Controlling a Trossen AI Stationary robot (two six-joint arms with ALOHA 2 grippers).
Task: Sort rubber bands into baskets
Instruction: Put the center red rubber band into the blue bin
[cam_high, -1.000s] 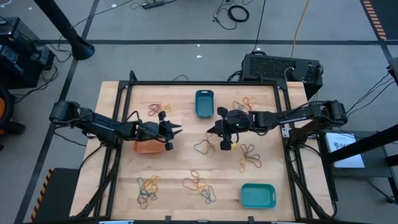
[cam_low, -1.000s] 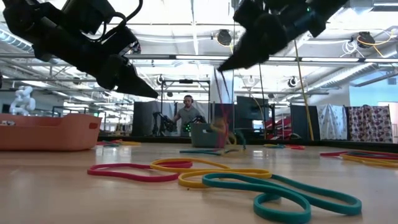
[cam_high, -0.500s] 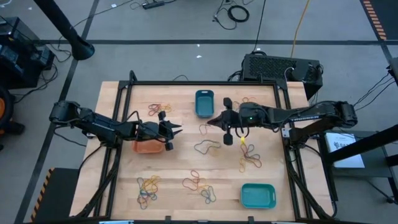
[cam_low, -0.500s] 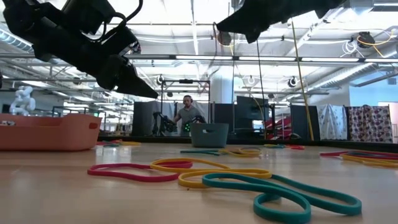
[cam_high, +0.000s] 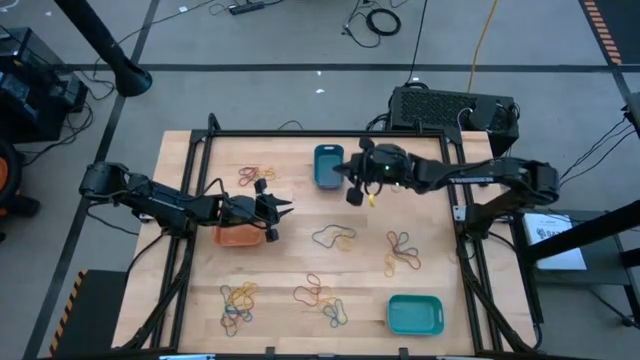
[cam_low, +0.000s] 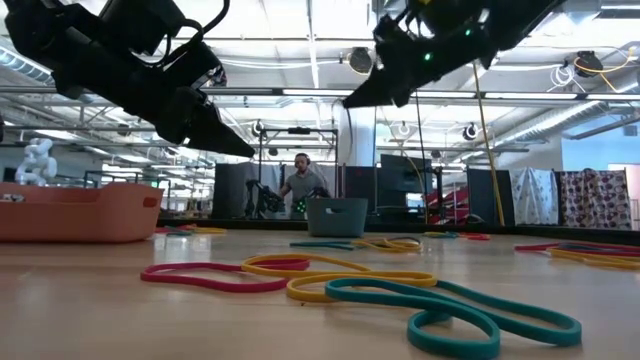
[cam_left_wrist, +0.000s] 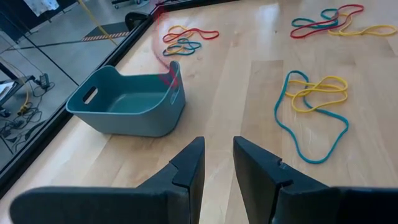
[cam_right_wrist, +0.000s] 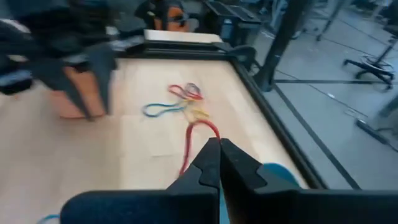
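- Wooden table (cam_high: 300, 250) fills our overhead view, with clusters of coloured rubber bands (cam_high: 333, 238) scattered across it.
- Our right gripper (cam_high: 348, 178) hovers just beside the dark teal-blue basket (cam_high: 328, 166), jaws pressed together, pinching a red rubber band (cam_right_wrist: 194, 142).
- Our left gripper (cam_high: 284, 211) hangs beside the orange basket (cam_high: 238, 236), jaws slightly spread, holding nothing.
- We see the turquoise basket (cam_high: 414, 314) near the table's front right corner.
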